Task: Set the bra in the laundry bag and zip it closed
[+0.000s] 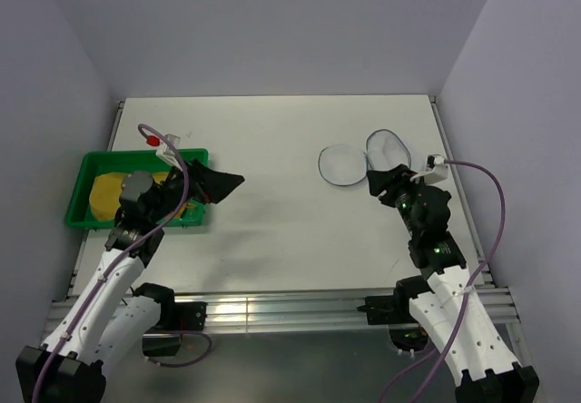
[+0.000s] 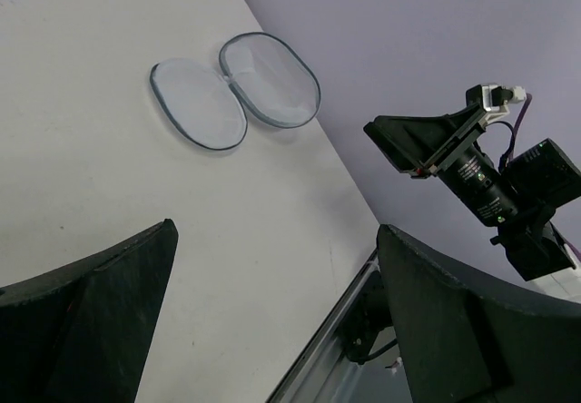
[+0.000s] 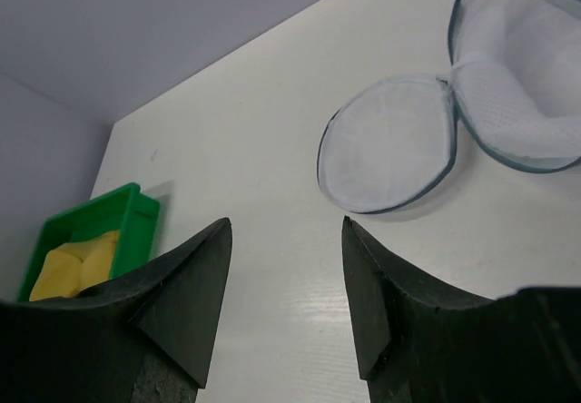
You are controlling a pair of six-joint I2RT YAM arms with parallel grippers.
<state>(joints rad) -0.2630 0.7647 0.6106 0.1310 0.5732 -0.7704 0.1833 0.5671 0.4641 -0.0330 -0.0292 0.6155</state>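
Note:
The mustard-yellow bra (image 1: 111,194) lies in the green tray (image 1: 86,160) at the left; the right wrist view shows it too (image 3: 77,262). The laundry bag (image 1: 361,160) lies open on the table at the right, its two round white mesh halves side by side with dark blue trim. It also shows in the left wrist view (image 2: 234,90) and the right wrist view (image 3: 454,117). My left gripper (image 1: 227,183) is open and empty just right of the tray, jaws wide apart (image 2: 277,235). My right gripper (image 1: 377,181) is open and empty just in front of the bag (image 3: 286,230).
The green tray (image 3: 136,217) sits at the table's left edge. The table's metal rail (image 1: 272,308) runs along the near edge. Purple walls enclose the table at the back and sides. The right arm (image 2: 481,172) shows in the left wrist view.

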